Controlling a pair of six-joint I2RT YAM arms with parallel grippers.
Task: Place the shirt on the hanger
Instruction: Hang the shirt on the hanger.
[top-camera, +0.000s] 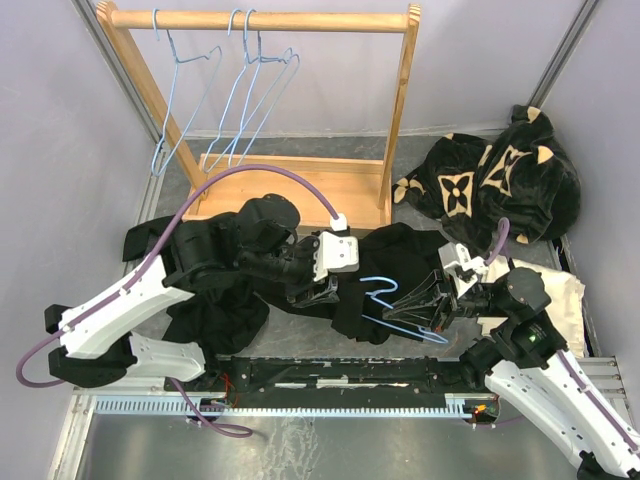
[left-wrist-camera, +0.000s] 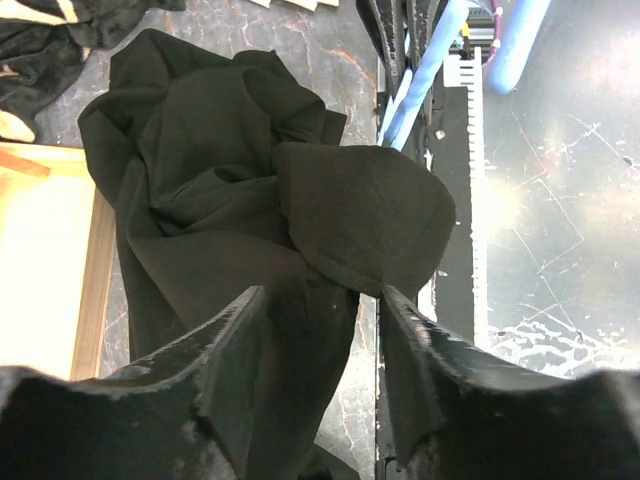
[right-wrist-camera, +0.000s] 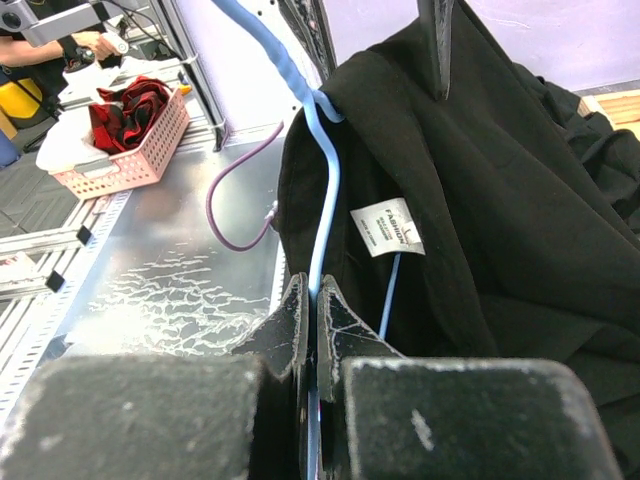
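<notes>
Right claw (right-wrist-camera: 312, 322) pinches the hanger (right-wrist-camera: 327, 200). Just beyond it, the white tag (right-wrist-camera: 388, 227) on the shirt (right-wrist-camera: 500, 200) has print too small to read. Left claw (left-wrist-camera: 320, 295) is closing on shirt cloth.

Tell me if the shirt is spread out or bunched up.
Bunched up: the shirt lies in a crumpled heap, and the left wrist view shows deep folds across it.

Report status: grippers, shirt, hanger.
Right gripper shut on thin light-blue wire hanger. Left gripper straddles bunched plain black cloth shirt, grip unclear. Hanger wire shows beneath white collar tag.
</notes>
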